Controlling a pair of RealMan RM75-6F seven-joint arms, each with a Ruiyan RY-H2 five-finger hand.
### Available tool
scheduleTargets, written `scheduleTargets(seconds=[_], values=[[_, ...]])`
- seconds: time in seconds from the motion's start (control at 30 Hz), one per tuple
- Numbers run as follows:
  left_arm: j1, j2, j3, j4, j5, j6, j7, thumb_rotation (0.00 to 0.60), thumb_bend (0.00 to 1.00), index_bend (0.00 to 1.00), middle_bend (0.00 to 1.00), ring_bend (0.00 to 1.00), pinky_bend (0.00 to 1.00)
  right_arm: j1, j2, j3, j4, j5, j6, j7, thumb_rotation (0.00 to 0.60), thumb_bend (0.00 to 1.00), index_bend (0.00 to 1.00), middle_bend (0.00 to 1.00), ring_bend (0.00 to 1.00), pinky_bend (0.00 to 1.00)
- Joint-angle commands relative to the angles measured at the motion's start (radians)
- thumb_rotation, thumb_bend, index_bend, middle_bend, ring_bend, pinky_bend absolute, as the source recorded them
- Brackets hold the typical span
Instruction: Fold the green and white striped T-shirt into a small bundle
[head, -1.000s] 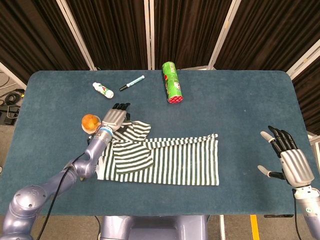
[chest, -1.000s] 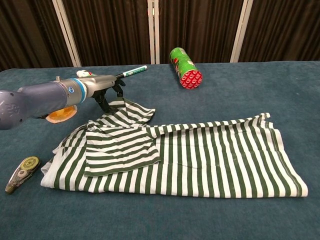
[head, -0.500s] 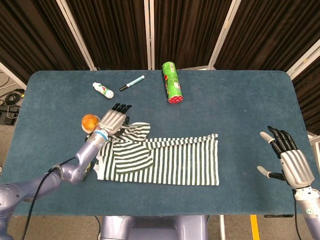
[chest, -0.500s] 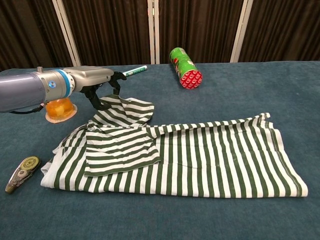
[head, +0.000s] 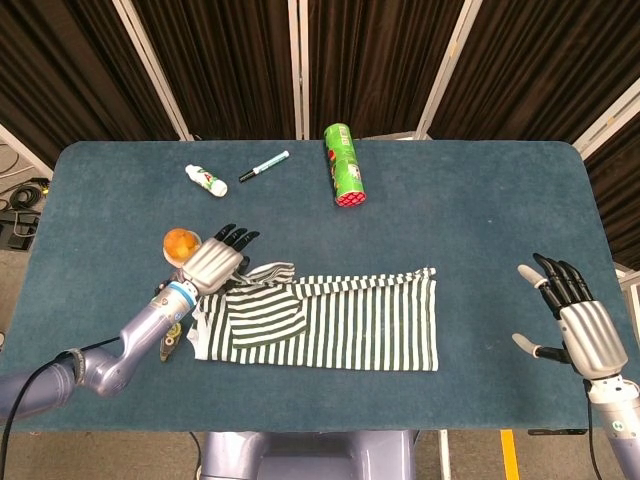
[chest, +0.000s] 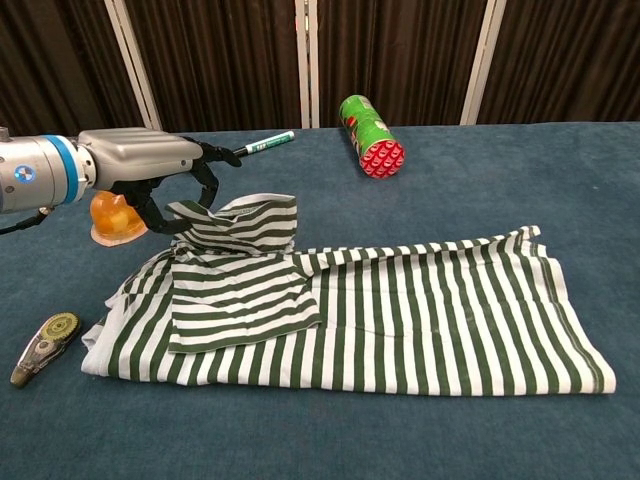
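Across the lower middle of the head view, the green and white striped T-shirt (head: 330, 320) is spread flat on the blue table (head: 480, 240), one sleeve already folded over its left part. Its upper left corner is pinched in the curled fingers (chest: 205, 180) of the left hand (head: 212, 262), and that flap is seen lifted off the cloth in the chest view. Compared with a second ago, the left hand has been drawn back toward the lower left of the frame and raised, and the flap has been pulled up with it. At the lower right, the right hand (head: 585, 330) is held apart from the shirt with fingers spread, unchanged. Around the shirt are seen an orange object (head: 180, 243), a tape dispenser (chest: 42, 345), a marker (head: 264, 165), a small white bottle (head: 205, 180) and a green can (head: 344, 165).
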Motion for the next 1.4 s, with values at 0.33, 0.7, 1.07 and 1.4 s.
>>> scheduleTargets(seconds=[0.33,0.7,1.07,1.4], values=[[0.014,0.021,0.078,-0.071,0.038,0.011,0.122,0.600,0.45,0.70,0.00,0.00,0.00,0.001,0.000,-0.002,-0.005,-0.010,0.003,-0.003,0.600,0.00,0.16,0.00,0.00,0.00],[0.028,0.031,0.083,-0.087,-0.012,0.045,0.212,0.600,0.14,0.00,0.00,0.00,0.00,0.001,0.001,-0.002,-0.008,-0.014,0.007,-0.003,0.600,0.00,0.16,0.00,0.00,0.00],[0.054,0.077,0.110,-0.054,0.121,0.092,0.103,0.600,0.15,0.00,0.00,0.00,0.00,-0.001,0.002,-0.003,-0.014,-0.016,0.010,-0.008,0.600,0.00,0.16,0.00,0.00,0.00],[0.068,0.013,0.239,0.291,0.499,0.257,-0.294,0.600,0.14,0.08,0.00,0.00,0.00,0.002,-0.002,-0.005,-0.016,-0.017,0.003,-0.017,0.600,0.00,0.16,0.00,0.00,0.00]])
